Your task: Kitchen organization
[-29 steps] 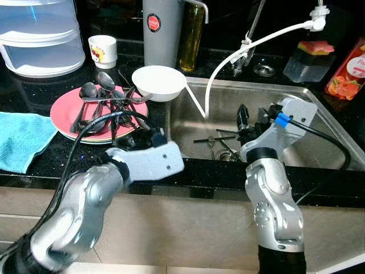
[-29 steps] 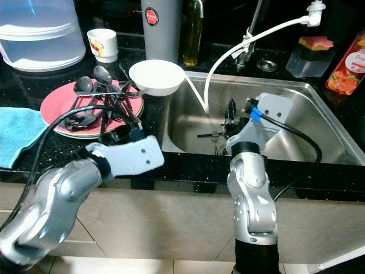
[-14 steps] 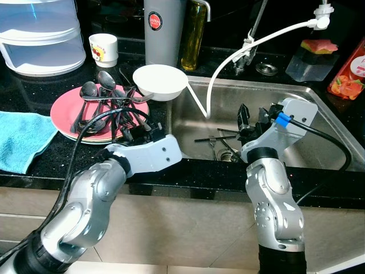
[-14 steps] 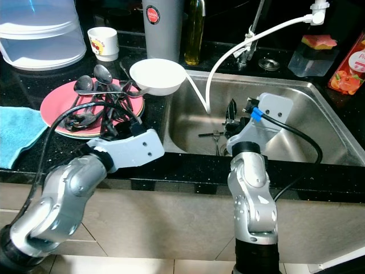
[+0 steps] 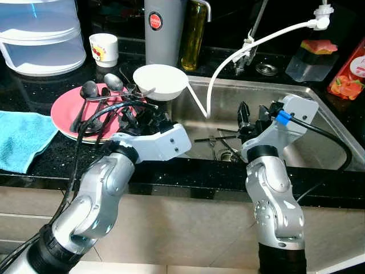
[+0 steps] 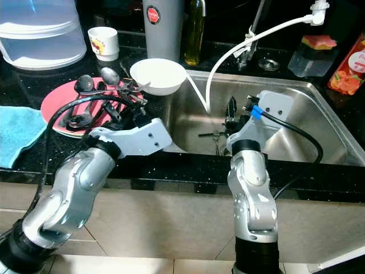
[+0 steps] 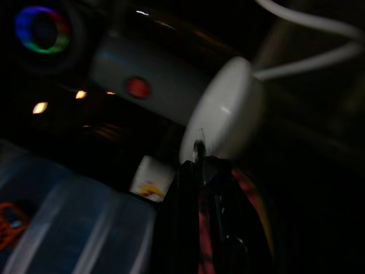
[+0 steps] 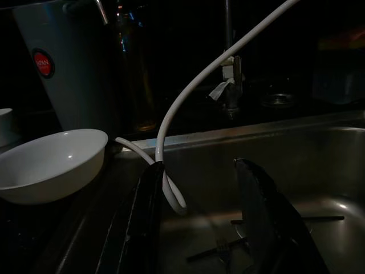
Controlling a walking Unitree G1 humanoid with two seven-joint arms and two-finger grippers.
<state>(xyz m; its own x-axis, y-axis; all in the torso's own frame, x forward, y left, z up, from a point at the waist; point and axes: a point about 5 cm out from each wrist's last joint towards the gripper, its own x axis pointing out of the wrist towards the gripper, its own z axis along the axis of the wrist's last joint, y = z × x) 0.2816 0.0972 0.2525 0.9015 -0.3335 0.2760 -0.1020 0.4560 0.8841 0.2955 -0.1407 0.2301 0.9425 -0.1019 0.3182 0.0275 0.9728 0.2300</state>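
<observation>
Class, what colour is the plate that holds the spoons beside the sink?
The plate is pink; the left eye view shows it best.

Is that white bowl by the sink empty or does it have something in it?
Empty, as far as shows: the white bowl sits upright at the sink's edge, its inside plain white.

The black speckled surface [image 5: 40, 171] carries a folded blue towel [image 5: 20, 140] at the robot's left, a pink plate [image 5: 65, 111] heaped with cutlery, a white bowl [image 5: 159, 81] at the sink's [image 5: 319, 145] corner, a small mug [image 5: 103, 49], a grey canister [image 5: 162, 31] and a clear lidded container [image 5: 40, 37].
</observation>
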